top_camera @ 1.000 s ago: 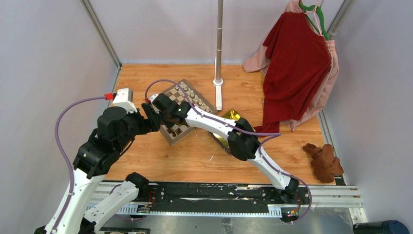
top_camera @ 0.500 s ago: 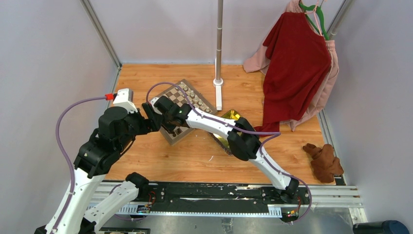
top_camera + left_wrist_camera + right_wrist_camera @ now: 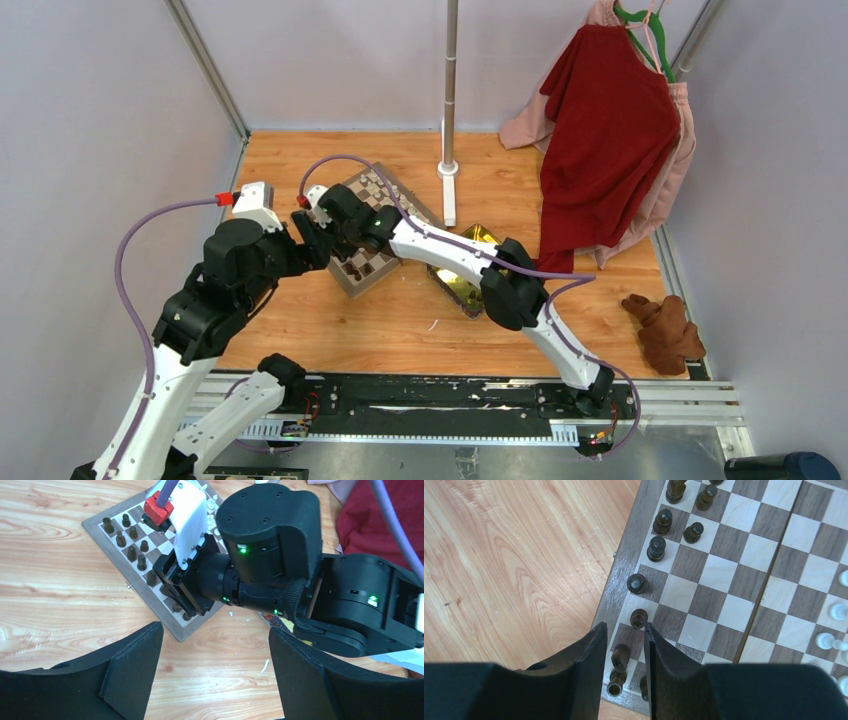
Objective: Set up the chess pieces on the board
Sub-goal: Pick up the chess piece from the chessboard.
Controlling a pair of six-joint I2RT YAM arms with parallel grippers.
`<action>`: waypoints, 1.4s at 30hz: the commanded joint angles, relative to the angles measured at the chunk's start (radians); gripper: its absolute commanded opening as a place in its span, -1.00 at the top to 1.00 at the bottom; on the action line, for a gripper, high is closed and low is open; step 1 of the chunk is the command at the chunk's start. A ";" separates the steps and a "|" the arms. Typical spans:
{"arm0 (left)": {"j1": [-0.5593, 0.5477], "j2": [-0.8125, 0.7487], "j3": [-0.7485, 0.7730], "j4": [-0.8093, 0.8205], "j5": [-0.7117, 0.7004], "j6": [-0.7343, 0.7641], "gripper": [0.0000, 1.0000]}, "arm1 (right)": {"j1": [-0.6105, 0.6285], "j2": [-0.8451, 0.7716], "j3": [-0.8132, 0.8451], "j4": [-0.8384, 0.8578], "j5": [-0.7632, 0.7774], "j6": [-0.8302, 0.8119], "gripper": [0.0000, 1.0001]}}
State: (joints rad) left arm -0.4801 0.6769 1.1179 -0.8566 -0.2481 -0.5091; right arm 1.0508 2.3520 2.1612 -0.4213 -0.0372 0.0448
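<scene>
Working in so crowded a corner calls, I judge, for purely vertical travel: the right end effector (image 3: 624,626) should rise or sink straight, without sideways drift, because the standing pieces leave its black fingers little room, and the two wrists sit close enough that the left arm ought to hold off until the right is clear. Nearest the bases, the left end effector (image 3: 215,627) hangs released, fingers spread wide with nothing between them, over the wood-grain counter (image 3: 514,570) just short of the board's near corner. The right end effector is also released, its fingers parted only narrowly and clamping nothing. A dark brown turned chess piece (image 3: 621,655) stands on its square directly below that gap, touching neither finger as far as the wrist view shows; whether it is being left there or is about to be taken, I cannot tell. Just beyond the fingertips stands a second dark brown pawn (image 3: 639,617), and further dark pieces line the left edge of the flat wooden chessboard with light and dark checkered squares (image 3: 724,580). Farthest off, along the opposite side, stand the cream-white pieces (image 3: 838,611), well apart from both end effectors.
</scene>
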 commanded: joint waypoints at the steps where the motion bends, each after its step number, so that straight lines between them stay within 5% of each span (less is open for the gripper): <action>1: -0.006 -0.002 -0.011 0.005 -0.018 0.000 -0.66 | -0.008 -0.082 -0.049 0.018 0.019 -0.022 0.25; 20: -0.006 -0.050 -0.095 0.007 -0.023 -0.024 -0.66 | -0.009 -0.326 -0.386 0.000 0.028 -0.039 0.36; 42: -0.006 -0.051 -0.112 0.005 -0.041 -0.040 -0.66 | -0.007 -0.181 -0.243 -0.029 -0.057 -0.088 0.23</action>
State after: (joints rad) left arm -0.4801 0.6239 1.0142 -0.8593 -0.2737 -0.5426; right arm 1.0477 2.1311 1.8683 -0.4221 -0.0643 -0.0238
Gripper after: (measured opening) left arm 0.831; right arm 0.382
